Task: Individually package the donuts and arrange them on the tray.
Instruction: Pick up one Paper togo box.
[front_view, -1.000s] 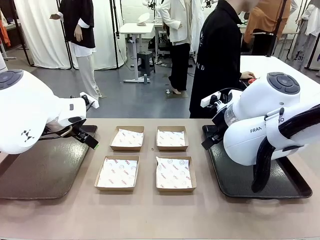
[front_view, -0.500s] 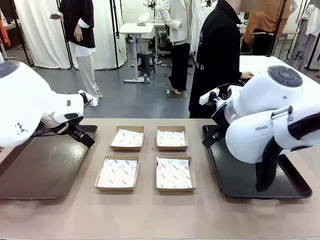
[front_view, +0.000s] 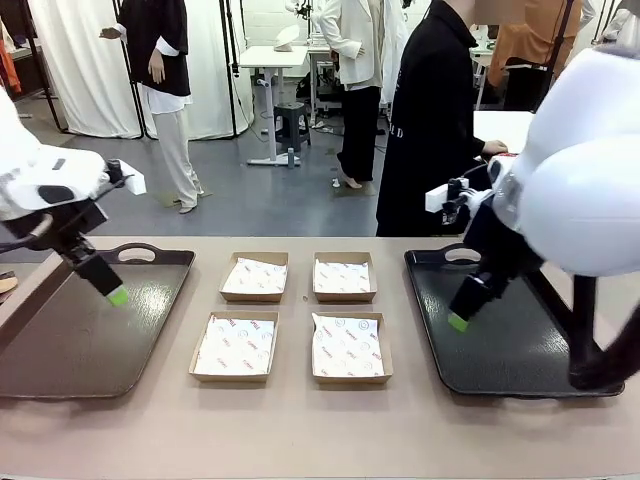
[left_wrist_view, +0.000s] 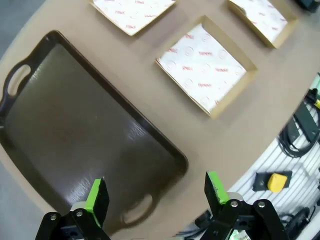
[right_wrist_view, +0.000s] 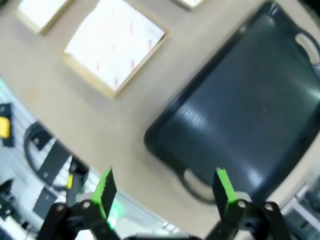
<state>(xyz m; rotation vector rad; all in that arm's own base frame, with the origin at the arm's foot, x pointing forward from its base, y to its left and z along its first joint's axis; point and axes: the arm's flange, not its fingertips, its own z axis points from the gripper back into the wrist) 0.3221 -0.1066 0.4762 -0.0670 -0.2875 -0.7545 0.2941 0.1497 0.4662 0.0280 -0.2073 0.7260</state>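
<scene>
Cannot tell where the donuts sit: none in the four paper-lined boxes (front_view: 232, 378) at the middle of the counter (front_view: 300, 430), none on the brown left tray (front_view: 60, 350) or black right tray (front_view: 480, 370). Raised both arms off those trays within the last second, leaving the left hand (left_wrist_view: 156, 192) and right hand (right_wrist_view: 162, 187) spread wide, holding nothing. Means packaging not yet begun, probably waiting on the person (front_view: 430, 130) at the far side.

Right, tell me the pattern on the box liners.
White liners with small red print; clearest in left wrist view.

left tray (front_view: 80, 340): lying wide open
middle: four boxes (front_view: 233, 347) hogging the table (front_view: 300, 430)
right tray (front_view: 500, 355): right arm (front_view: 590, 170) hanging over it
</scene>
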